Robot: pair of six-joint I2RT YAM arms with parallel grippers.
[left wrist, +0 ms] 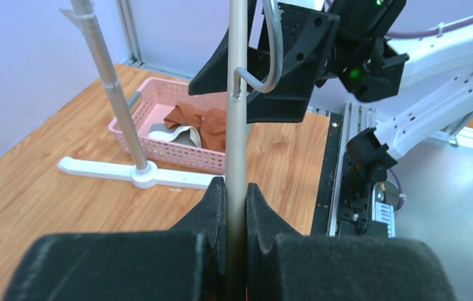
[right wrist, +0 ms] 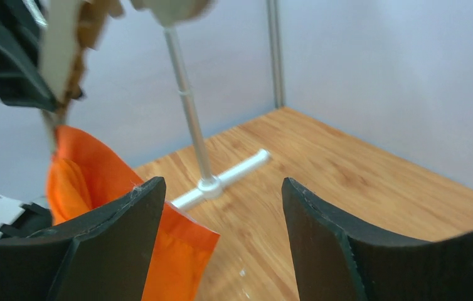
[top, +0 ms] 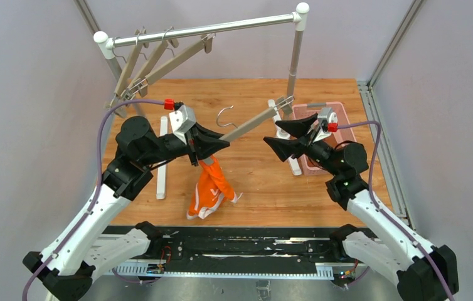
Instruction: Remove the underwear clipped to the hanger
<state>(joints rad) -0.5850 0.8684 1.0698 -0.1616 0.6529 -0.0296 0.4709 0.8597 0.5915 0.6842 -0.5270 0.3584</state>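
The bright orange briefs (top: 209,188) with white trim hang from the left end of a beige clip hanger (top: 256,119), their lower end clear of the table. My left gripper (top: 220,143) is shut on the hanger's bar (left wrist: 236,125), just above the briefs, and holds it off the rack. My right gripper (top: 271,133) is open and empty beside the hanger's right end. In the right wrist view the orange briefs (right wrist: 177,251) lie behind its left finger. The rust-brown briefs (left wrist: 212,122) with a cream waistband lie in the pink basket (left wrist: 159,119). The grey briefs are hidden.
The metal clothes rack (top: 221,28) spans the back, with several empty hangers (top: 152,63) at its left end. Its white feet (top: 162,163) lie on the wooden table on both sides. The pink basket (top: 340,122) stands at the right behind my right gripper.
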